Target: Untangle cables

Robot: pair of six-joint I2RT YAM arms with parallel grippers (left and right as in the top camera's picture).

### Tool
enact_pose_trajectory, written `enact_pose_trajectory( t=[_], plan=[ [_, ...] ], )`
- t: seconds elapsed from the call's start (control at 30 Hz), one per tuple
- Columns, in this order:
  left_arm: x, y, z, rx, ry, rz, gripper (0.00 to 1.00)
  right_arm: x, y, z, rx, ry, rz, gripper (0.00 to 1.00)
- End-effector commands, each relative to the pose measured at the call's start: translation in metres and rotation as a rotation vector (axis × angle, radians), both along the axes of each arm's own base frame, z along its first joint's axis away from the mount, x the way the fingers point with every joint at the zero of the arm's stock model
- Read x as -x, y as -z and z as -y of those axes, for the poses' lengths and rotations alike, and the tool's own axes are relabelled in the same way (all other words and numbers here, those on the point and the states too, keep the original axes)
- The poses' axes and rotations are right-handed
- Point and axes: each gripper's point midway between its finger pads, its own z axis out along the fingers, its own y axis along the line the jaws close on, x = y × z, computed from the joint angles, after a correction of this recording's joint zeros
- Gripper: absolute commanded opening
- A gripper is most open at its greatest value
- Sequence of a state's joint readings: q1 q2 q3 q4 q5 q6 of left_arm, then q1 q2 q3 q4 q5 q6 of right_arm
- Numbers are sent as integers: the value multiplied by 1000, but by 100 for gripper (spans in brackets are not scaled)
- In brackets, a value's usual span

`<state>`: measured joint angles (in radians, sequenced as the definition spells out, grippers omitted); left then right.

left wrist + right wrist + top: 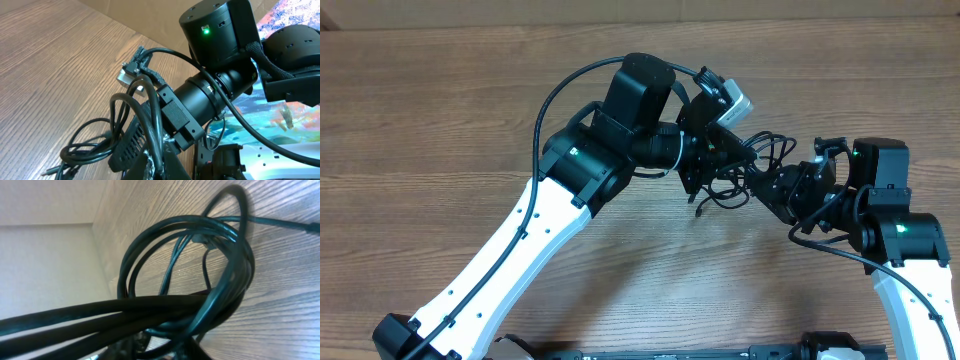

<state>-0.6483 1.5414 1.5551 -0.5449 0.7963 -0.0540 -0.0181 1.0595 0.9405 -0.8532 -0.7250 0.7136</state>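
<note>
The cables [767, 150] are a small bunch of thin black cords, looped round each other. The bunch hangs above the tabletop [440, 120], right between the two arms. In the right wrist view, the loops hang up in the air with the wood under them, so the bunch looks lifted and not lying flat.

The right end effector [772, 188] comes in from the right and touches the bunch. Several cords run straight down into it, so I think it is still closing on them. The left end effector [712, 175] is pressed in on the other side. Cords lie across one of its fingers, but I cannot tell if it is closed on them or just resting there.

I think the step now is pulling the knot apart, and it is not done, since the loops are all one clump. Next, each arm needs its own cord, and then a slow pull away from the other. A fast pull could make the knot tighter.

No box, bowl or tray is in view, so nothing is inside anything.
</note>
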Motion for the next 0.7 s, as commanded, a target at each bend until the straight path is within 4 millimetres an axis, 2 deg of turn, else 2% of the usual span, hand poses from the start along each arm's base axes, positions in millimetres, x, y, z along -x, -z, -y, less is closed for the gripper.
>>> enact_pose_trajectory(
  t=[0.0, 0.3, 0.67],
  plan=[
    [5, -14, 2, 27, 11, 16, 4, -3, -8, 2, 10, 8, 32, 15],
    [5, -13, 1, 25, 10, 13, 4, -3, -8, 2, 10, 8, 32, 4],
    [-5, 3, -6, -51, -62, 11, 4, 0, -11, -3, -19, -17, 35, 4]
  ],
)
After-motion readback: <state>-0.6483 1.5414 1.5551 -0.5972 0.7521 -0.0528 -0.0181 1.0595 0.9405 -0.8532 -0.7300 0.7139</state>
